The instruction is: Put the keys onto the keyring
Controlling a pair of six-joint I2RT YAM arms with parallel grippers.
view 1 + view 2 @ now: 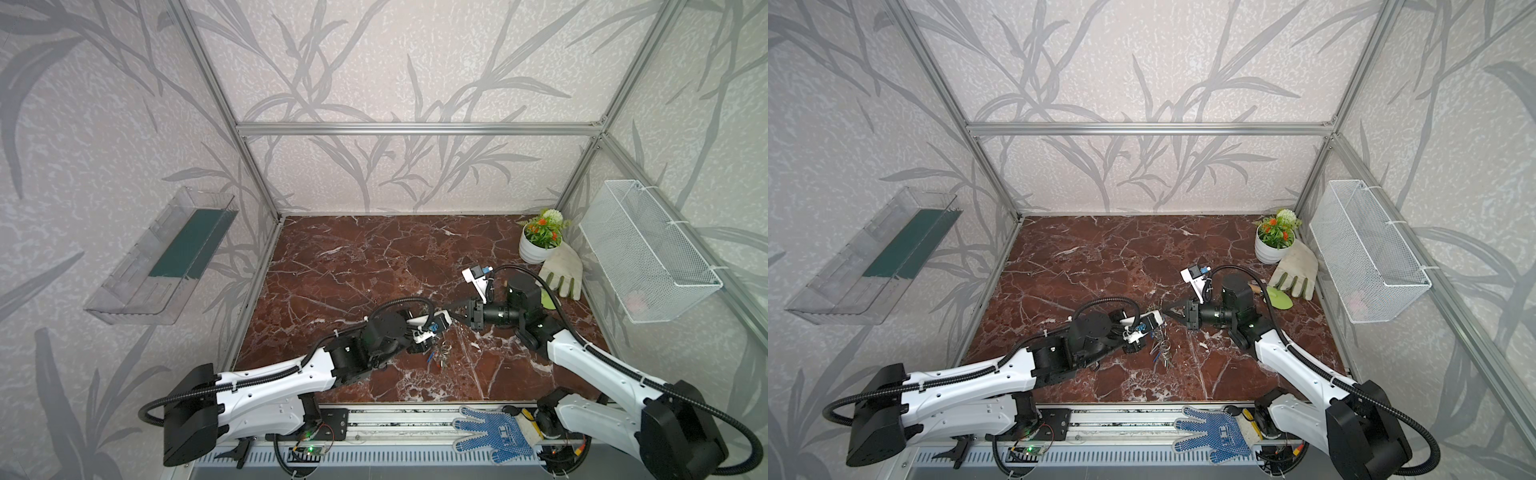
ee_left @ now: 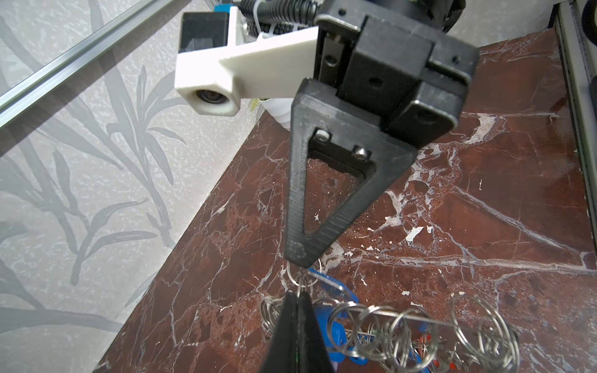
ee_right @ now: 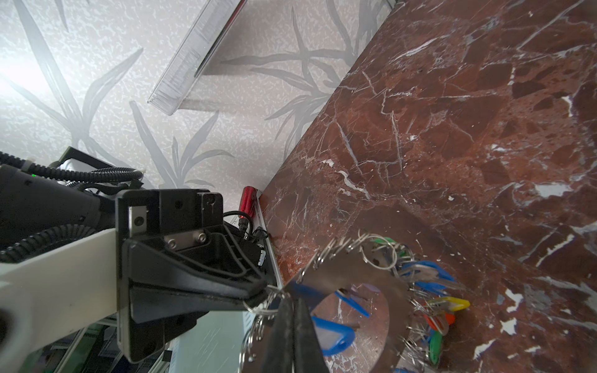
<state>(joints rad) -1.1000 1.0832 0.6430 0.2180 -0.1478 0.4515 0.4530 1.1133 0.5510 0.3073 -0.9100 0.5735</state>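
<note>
On the left wall hangs a clear plastic shelf [image 1: 160,266]. From that side my left arm reaches over the marble table [image 1: 353,266]. My left gripper [image 3: 265,290] has its jaws pressed together on one of the small wire rings at the rim of the keyring [image 3: 355,274]. In the right wrist view that ring loops out just past my left tips.

The keyring sits between my two grippers, over the middle of the table's near half. Both sets of tips meet almost nose to nose at the same stretch of its rim. From there the flat grey disc runs away from my jaws, tilted, with marble showing through its big round hole. The keys [image 3: 449,303] crowd the side of the disc farthest from my tips, hanging on their wire rings with blue, yellow, red and green tags. One blue tag lies close beside my right fingers. I cannot tell whether the lowest keys touch the table.

My right gripper [image 2: 298,255] comes in from the right. Its jaws are also clamped shut, pinching a wire ring at the rim just beside my left tips.

Further right, a blue dotted glove [image 1: 494,432] lies on the front rail. A white flower pot [image 1: 534,249] stands in the far corner with a pale work glove [image 1: 561,270] touching it. A white wire basket [image 1: 648,257] hangs on the right wall.
</note>
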